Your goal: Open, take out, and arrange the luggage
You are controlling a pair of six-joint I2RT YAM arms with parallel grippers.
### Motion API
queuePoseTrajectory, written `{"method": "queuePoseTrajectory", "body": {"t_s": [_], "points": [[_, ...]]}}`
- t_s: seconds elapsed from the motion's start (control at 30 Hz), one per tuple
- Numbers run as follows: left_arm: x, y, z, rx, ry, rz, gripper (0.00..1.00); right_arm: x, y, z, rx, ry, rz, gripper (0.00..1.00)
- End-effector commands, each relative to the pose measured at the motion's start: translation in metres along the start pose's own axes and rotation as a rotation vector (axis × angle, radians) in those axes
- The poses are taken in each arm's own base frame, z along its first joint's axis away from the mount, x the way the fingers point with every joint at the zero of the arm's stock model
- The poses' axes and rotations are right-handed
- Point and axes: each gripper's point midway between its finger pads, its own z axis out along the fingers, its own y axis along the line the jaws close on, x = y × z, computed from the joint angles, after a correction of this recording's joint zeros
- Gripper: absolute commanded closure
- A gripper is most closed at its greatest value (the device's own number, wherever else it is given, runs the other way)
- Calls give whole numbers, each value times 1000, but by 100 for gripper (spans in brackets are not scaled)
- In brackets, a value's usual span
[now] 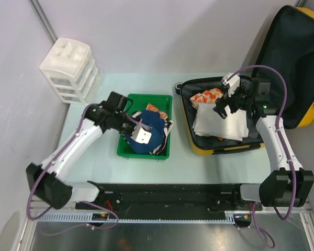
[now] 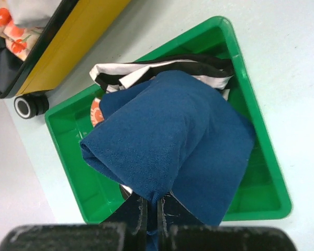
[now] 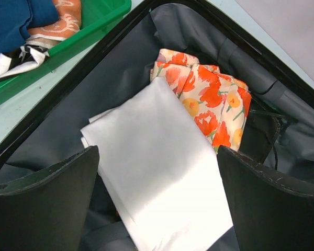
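A white drawer unit (image 1: 69,70) stands far left; next, the green tray (image 1: 124,149) holds clothes (image 2: 146,70) topped by a blue cloth (image 2: 172,141), pinched in the closed left gripper (image 2: 152,212). Rightmost, the yellow luggage (image 1: 227,150) lies open, holding a folded white cloth (image 3: 162,209) and a floral garment (image 3: 209,99), the right gripper (image 3: 157,154) spread wide and empty above. All sit on a pale table (image 1: 94,167) before grey walls (image 1: 162,36).

We find all three views brightly and evenly lit from above, with only faint, soft shadows on the pale table (image 1: 199,167) and crisp colours, while the nearest fingers (image 2: 68,238) in our left wrist view blur softly.
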Motion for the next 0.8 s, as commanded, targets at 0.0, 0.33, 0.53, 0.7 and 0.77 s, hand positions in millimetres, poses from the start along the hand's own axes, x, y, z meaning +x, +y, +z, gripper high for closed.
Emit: {"method": "queuePoseTrajectory", "body": {"t_s": [0.0,0.33,0.53,0.7,0.77], "points": [[1,32,11,30,-34,160,100,-4,-2,-6,8,-8,-14,0],[49,124,49,12,3,187,42,9,-8,-15,26,21,30,0],[50,188,34,-125,15,55,4,21,-6,-11,16,58,67,0],[31,232,-19,-328,-60,-230,0,45,13,0,-56,156,109,2],[26,255,-52,-469,-103,-335,0,62,27,8,-100,227,155,7]]}}
